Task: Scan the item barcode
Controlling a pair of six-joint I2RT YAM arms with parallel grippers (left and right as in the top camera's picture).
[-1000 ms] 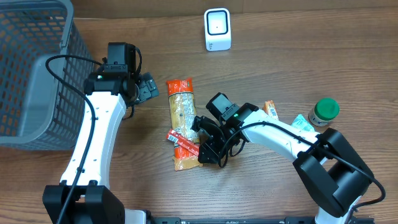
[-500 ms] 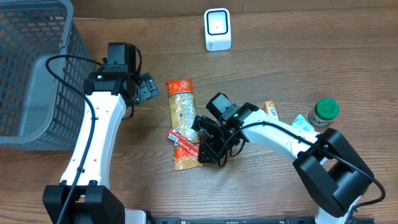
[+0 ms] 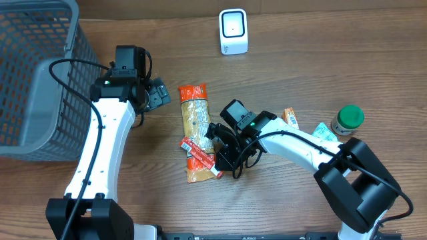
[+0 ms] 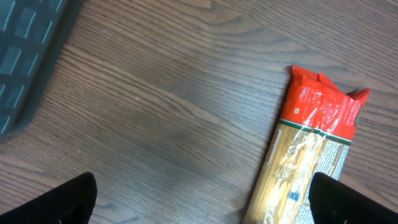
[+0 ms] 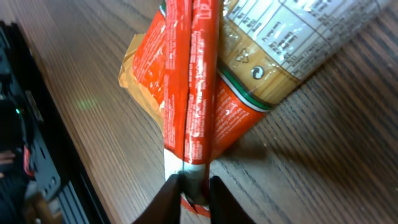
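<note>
Pinching the pale end of a red stick packet (image 5: 198, 93), the right gripper (image 5: 191, 186) has its fingers (image 5: 168, 193) closed on it at the bottom of the wrist view. The packet lies across the lower end of a long pasta pack (image 3: 193, 117), centre of the overhead frame, on the wooden surface (image 3: 300, 67).

- Left gripper (image 3: 157, 94): fingers spread wide, holding nothing, left of the pasta pack's top.
- Scanner (image 3: 233, 31): white, top centre.
- Plastic basket (image 3: 80, 67): upper left.
- Green-lidded jar (image 3: 348, 119), orange sachet (image 3: 289, 118), pale sachet (image 3: 324, 132): right of centre.
</note>
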